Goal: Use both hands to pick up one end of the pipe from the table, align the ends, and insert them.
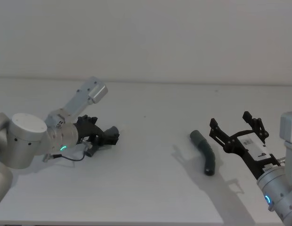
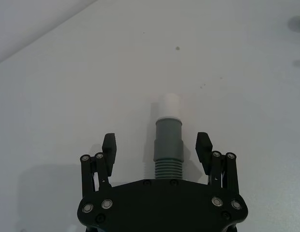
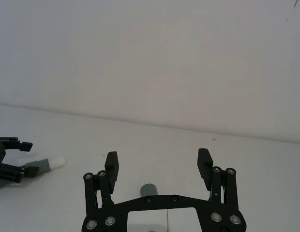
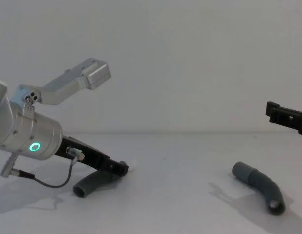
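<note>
Dark-grey ribbed hose lies in two short curved pieces on the plain white table. The left piece, with its smooth grey cuff and white tip, sits between the wide-spread fingers of the black two-finger left gripper, which straddles it without gripping, while the right piece lies near the black right gripper, likewise spread wide and empty above the table. Both pieces look light and somewhat bendy (ribs tend to flex), so the surer hold is probably the ribbed stretch just behind each cuff, leaving the ends free to meet.
</note>
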